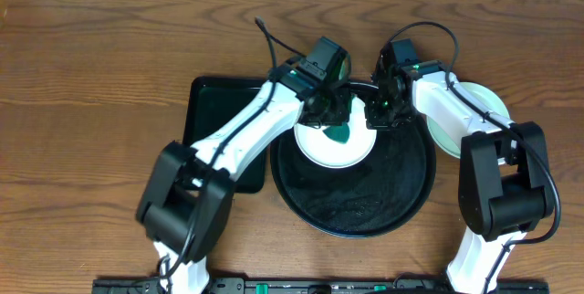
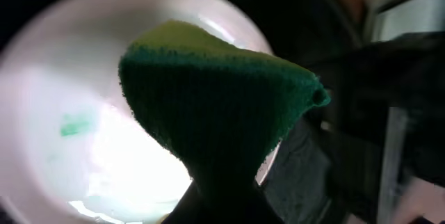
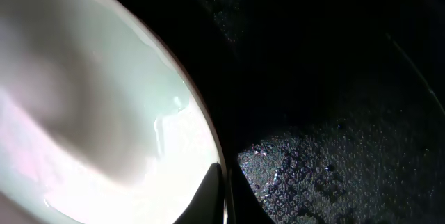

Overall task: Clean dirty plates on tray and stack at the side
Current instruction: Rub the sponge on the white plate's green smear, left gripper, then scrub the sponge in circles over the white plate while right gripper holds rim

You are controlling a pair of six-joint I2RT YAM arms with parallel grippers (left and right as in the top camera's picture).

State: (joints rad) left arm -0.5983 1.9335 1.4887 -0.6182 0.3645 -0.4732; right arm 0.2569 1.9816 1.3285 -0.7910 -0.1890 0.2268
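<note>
Much of the action is masked from overhead: the two wrists crowd together over the far side of the black round tray [image 1: 401, 198], so the left gripper [image 1: 331, 111] and right gripper [image 1: 380, 113] show only as dark housings, their fingertips out of sight. The left wrist view is filled by the green sponge [image 2: 222, 106], which narrows into shadow at the bottom edge where the fingers are pressed together on it; the fingers themselves are too dark to make out. Behind the sponge lies the white plate [image 2: 62, 175], glaring under the light, with a small green smear [image 2: 75, 125] on its face to the left of the sponge. Whether the sponge touches the plate cannot be told. In the right wrist view only an arc of that plate appears, cut off by the frame, and a dark fingertip [image 3: 207, 197] sits against its rim, the jaws pinched closed on the edge; the other finger shows dark against the tray's black, pebbled floor, which glistens with droplets. From above, the white plate rests inside the tray at its far left part, the only plate in it. Off the tray to the right, mint-green plates [image 1: 485, 110] sit on the wooden table [image 1: 91, 75], half covered by the right arm, their number unclear. A dark green rectangular tray [image 1: 212, 111] lies left of the round one, partly under the left arm.
</note>
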